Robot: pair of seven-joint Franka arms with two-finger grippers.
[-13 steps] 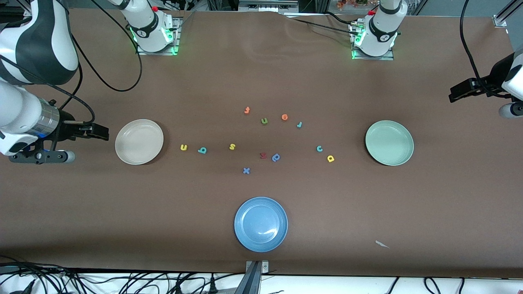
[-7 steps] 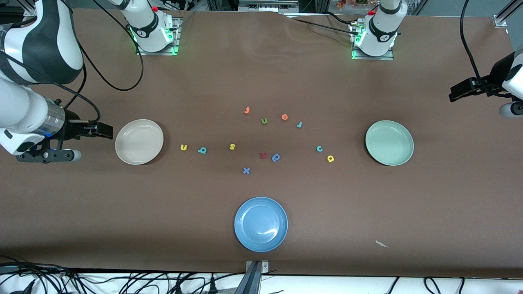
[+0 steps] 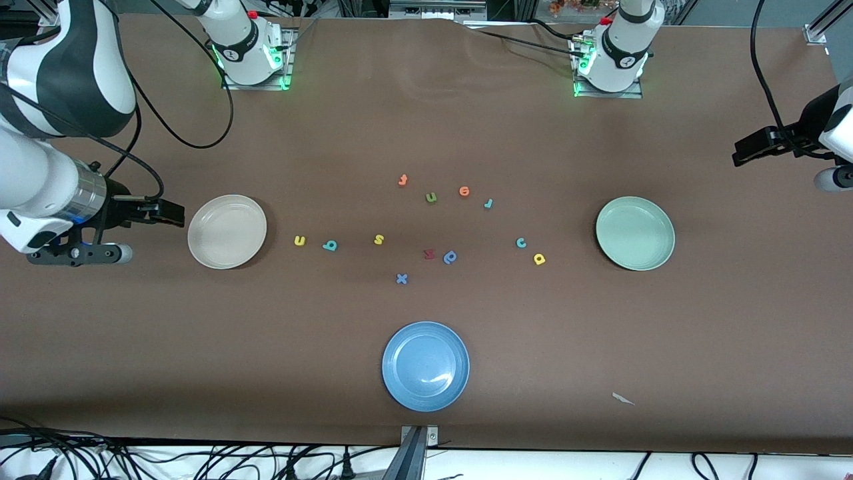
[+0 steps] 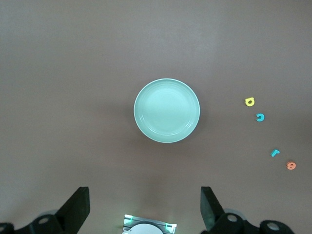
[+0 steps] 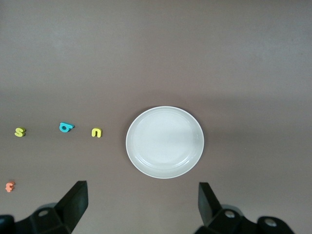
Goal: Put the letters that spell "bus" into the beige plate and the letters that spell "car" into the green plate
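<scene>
Brown bench (image 3: pixel 426 120): round cream-beige plate (image 3: pixel 227 231) mid-left and round mint-green plate (image 3: pixel 635 233) mid-right lie empty; left end effector (image 3: pixel 738 157) and right end effector (image 3: pixel 174 215) gape open.

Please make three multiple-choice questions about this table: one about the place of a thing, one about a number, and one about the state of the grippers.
1. Which letter lies closest to the beige plate?
A. yellow u
B. teal c
C. blue x

2. How many plates are on the table?
A. two
B. three
C. four

3. How are the left gripper and right gripper?
A. both open, empty
B. both shut on letters
C. one holds a plate

Answers: 1 A, the u sits just beside that plate. 2 B, beige, green plate and blue plate. 3 A, each wrist view shows fingers spread with nothing between.
</scene>
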